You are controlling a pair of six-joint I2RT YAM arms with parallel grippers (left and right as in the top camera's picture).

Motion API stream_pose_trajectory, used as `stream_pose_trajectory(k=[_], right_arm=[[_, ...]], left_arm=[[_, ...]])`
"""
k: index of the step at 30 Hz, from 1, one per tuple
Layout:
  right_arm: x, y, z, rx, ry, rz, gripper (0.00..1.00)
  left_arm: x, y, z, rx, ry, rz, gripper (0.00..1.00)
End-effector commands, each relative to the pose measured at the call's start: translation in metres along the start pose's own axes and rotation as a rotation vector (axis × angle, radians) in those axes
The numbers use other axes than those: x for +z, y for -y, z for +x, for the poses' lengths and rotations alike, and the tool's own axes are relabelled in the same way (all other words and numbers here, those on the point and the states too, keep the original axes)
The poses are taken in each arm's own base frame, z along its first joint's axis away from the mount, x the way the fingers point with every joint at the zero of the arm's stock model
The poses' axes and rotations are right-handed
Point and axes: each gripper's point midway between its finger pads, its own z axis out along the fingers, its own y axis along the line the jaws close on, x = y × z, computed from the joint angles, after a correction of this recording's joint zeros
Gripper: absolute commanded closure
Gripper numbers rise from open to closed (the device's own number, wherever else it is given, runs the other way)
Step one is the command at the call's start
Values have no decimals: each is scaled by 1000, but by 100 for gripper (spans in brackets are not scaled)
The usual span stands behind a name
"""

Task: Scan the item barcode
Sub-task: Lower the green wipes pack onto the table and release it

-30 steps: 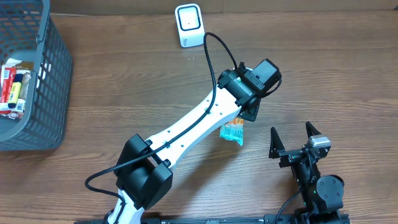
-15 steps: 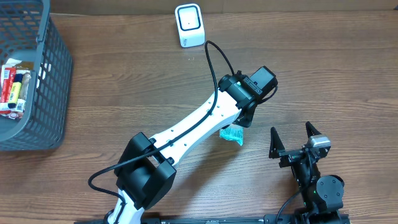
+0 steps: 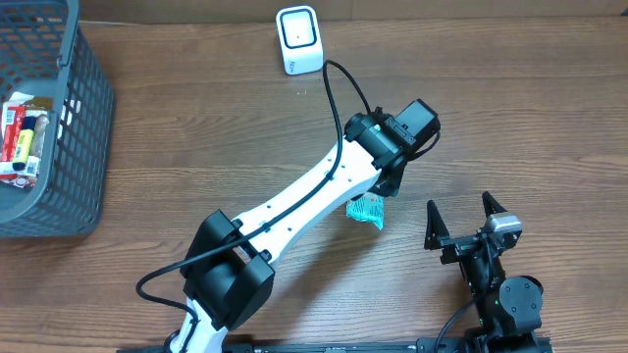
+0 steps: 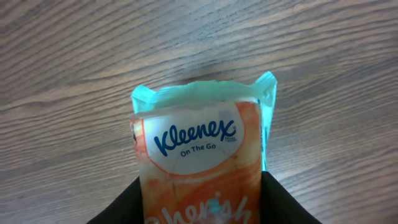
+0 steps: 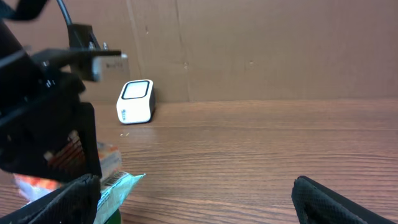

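Note:
An orange and teal Kleenex tissue pack is held above the wooden table, partly hidden under my left wrist in the overhead view. My left gripper straddles its near end, and both black fingers press against the pack's sides. The white barcode scanner stands at the table's far edge, well away from the pack. My right gripper rests near the front edge to the right of the pack, open and empty. Its wrist view shows the pack's teal end and the scanner.
A grey mesh basket holding several small packaged items stands at the far left. A cardboard wall runs behind the table. Bare wood lies between the pack and the scanner.
My left gripper's fingers have closed in onto the sides of the tissue pack, and the wrist has shifted slightly. The right arm has stayed still.

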Motion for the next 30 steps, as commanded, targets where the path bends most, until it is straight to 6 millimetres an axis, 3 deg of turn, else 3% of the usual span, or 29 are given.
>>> stream_pose_trajectory(k=[1,4,7,11,17,23,30], right_arm=[[0,3,1,8,9,12,0],[0,3,1,8,9,11,0],[0,3,1,8,9,12,0],[0,3,1,8,9,12,0],[0,3,1,8,9,12,0],[0,3,1,8,9,11,0],[0,3,1,8,9,11,0]], left_arm=[[-20,-7,-16,-35,36,13,65],[-28,-21,-21,-61,32,-2,65],[-30,-47,-24,-98,18,-54,65],[-28,-86,-20,-144,-30,-140,70],[-25,-120,-12,-194,-96,-197,69],[-2,-142,5,-222,-140,-300,69],[44,-145,30,-220,-183,-325,68]])
